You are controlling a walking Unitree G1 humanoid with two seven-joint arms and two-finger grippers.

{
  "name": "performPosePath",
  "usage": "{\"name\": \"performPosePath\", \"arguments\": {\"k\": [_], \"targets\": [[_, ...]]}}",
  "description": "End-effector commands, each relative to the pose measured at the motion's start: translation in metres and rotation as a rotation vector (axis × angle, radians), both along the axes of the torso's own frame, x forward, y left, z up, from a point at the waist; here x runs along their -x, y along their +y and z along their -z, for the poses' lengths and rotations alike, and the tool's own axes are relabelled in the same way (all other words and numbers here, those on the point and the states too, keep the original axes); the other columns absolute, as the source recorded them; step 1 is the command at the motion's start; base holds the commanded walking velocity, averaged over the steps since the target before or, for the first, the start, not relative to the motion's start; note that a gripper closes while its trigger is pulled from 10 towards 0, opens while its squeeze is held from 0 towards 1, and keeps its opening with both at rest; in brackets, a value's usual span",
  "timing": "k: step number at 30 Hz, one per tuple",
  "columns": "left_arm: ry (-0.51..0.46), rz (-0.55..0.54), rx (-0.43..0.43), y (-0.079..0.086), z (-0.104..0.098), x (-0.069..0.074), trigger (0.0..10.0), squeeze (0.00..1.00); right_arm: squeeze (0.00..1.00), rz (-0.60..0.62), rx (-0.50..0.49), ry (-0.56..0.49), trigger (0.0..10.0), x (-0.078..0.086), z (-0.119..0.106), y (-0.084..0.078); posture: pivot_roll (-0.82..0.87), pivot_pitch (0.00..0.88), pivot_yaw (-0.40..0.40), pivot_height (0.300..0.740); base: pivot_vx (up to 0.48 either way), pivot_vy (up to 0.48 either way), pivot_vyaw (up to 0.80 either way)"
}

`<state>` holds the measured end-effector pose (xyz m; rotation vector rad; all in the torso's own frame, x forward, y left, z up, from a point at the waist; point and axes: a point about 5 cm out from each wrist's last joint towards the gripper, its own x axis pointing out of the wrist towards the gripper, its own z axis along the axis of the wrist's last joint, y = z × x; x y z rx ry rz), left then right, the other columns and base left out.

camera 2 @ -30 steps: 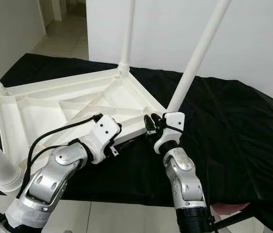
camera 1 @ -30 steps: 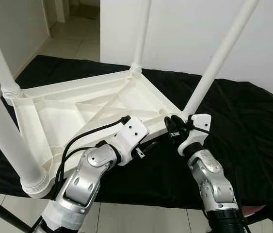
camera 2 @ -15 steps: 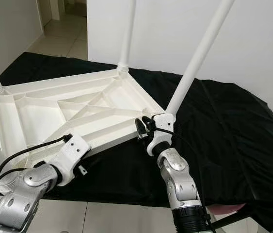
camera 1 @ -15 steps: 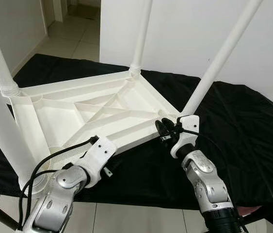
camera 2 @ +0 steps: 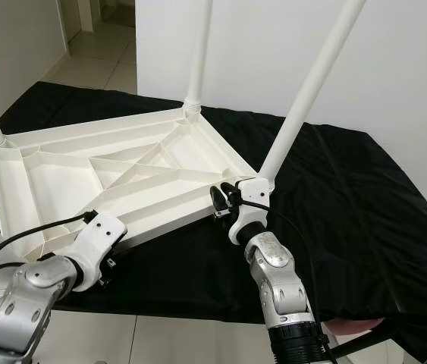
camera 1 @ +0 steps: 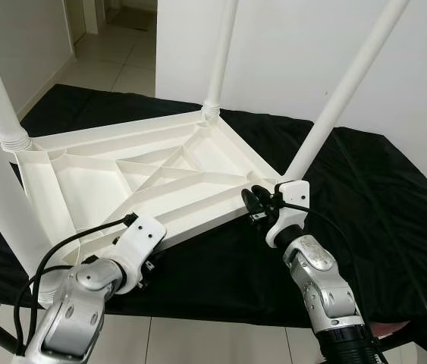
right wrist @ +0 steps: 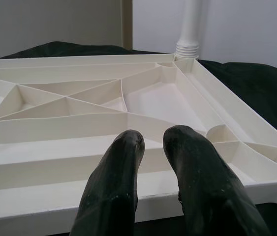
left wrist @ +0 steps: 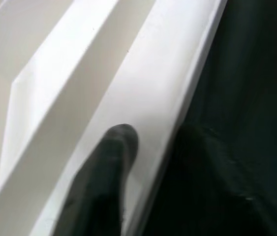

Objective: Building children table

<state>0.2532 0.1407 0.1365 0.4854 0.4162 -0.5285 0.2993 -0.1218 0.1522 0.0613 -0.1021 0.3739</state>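
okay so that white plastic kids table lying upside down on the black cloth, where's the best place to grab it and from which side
Probably the thin raised rim of the upside-down white plastic table, along the near edge, approached from the robot's side. That edge is a narrow upright wall with hollow ribbed pockets behind it, so one finger can go inside and one outside. The four legs stand upright, two of them at the ends of that edge.

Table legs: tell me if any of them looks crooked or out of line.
None does. On the upside-down table, the leg by the right end effector only seems to lean outward from this view, while the far leg stands nearly straight.
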Motion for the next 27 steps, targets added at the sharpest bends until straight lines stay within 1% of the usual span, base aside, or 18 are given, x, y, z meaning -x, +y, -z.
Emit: {"name": "performPosePath", "arguments": {"k": [1,2,6,7,8,9,10,12,13,14,16,18,19,23,24,25,26,27], "targets": [[-0.040,-0.019,-0.017,0.000,-0.003,-0.004,0.0,0.00,0.00,0.018,0.011,0.012,10.0,0.000,0.004,-0.005,0.06,0.000,-0.129,0.740,0.000,0.000,0.00],[-0.053,0.004,-0.026,-0.004,-0.003,-0.008,0.0,0.00,0.00,0.017,0.011,0.013,10.0,0.000,0.004,-0.005,0.06,0.000,-0.131,0.740,0.000,0.000,0.00],[-0.062,0.022,-0.034,-0.007,-0.004,-0.010,0.0,0.00,0.00,0.016,0.012,0.012,10.0,0.000,0.004,-0.004,0.06,0.000,-0.131,0.740,0.000,0.000,0.00],[-0.075,0.044,-0.034,-0.013,-0.005,-0.013,0.0,0.00,0.00,0.013,0.011,0.010,10.0,-0.001,0.004,-0.003,0.06,0.000,-0.129,0.740,0.000,0.000,0.00],[-0.086,0.069,-0.030,-0.020,-0.005,-0.016,0.4,0.00,0.00,0.009,0.013,0.006,10.0,-0.001,0.003,-0.001,0.06,0.000,-0.126,0.740,0.000,0.000,0.00],[-0.086,0.069,-0.030,-0.020,-0.005,-0.016,0.4,0.00,0.00,0.009,0.013,0.006,10.0,-0.001,0.003,-0.001,0.06,0.000,-0.126,0.740,0.000,0.000,0.00],[-0.098,0.095,-0.029,-0.027,-0.006,-0.018,0.0,0.00,0.00,0.007,0.012,0.003,10.0,-0.001,0.003,0.000,0.06,0.000,-0.126,0.740,0.000,0.000,0.00],[-0.133,0.133,-0.033,-0.037,-0.010,-0.021,0.0,0.00,0.00,0.008,0.013,-0.001,10.0,-0.002,0.002,0.000,0.06,0.000,-0.126,0.740,0.000,0.000,0.00],[-0.133,0.133,-0.033,-0.037,-0.010,-0.021,0.0,0.00,0.00,0.008,0.013,-0.001,10.0,-0.002,0.002,0.000,0.06,0.000,-0.126,0.740,0.000,0.000,0.00],[-0.143,0.154,-0.025,-0.042,-0.011,-0.022,1.1,0.00,0.00,0.010,0.014,-0.001,10.0,-0.001,0.002,0.000,0.05,0.000,-0.122,0.740,0.000,0.000,0.00],[-0.168,0.180,-0.020,-0.047,-0.014,-0.023,4.9,0.00,0.00,0.012,0.016,-0.001,10.0,0.000,0.002,-0.001,0.05,0.000,-0.122,0.740,0.000,0.000,0.00],[-0.168,0.180,-0.020,-0.047,-0.014,-0.023,4.9,0.00,0.00,0.012,0.016,-0.001,10.0,0.000,0.002,-0.001,0.05,0.000,-0.122,0.740,0.000,0.000,0.00],[-0.180,0.198,-0.014,-0.050,-0.015,-0.023,10.0,0.00,0.00,0.014,0.017,-0.001,10.0,0.000,0.003,-0.001,0.05,0.000,-0.117,0.740,0.000,0.000,0.00],[-0.203,0.227,0.009,-0.052,-0.017,-0.021,10.0,0.00,0.00,0.019,0.017,0.000,10.0,0.000,0.003,-0.002,0.05,0.000,-0.116,0.740,0.000,0.000,0.00],[-0.215,0.253,0.036,-0.054,-0.020,-0.018,10.0,0.00,0.00,0.020,0.017,-0.002,10.0,0.000,0.003,-0.002,0.05,0.000,-0.117,0.740,0.000,0.000,0.00],[-0.215,0.253,0.036,-0.054,-0.020,-0.018,10.0,0.00,0.00,0.020,0.017,-0.002,10.0,0.000,0.003,-0.002,0.05,0.000,-0.117,0.740,0.000,0.000,0.00],[-0.238,0.263,0.076,-0.054,-0.025,-0.015,10.0,1.00,0.00,0.019,0.014,-0.002,10.0,0.000,0.003,-0.001,0.05,0.000,-0.118,0.740,0.000,0.000,0.00],[-0.238,0.263,0.076,-0.054,-0.025,-0.015,10.0,1.00,0.00,0.019,0.014,-0.002,10.0,0.000,0.003,-0.001,0.05,0.000,-0.118,0.740,0.000,0.000,0.00]]}}
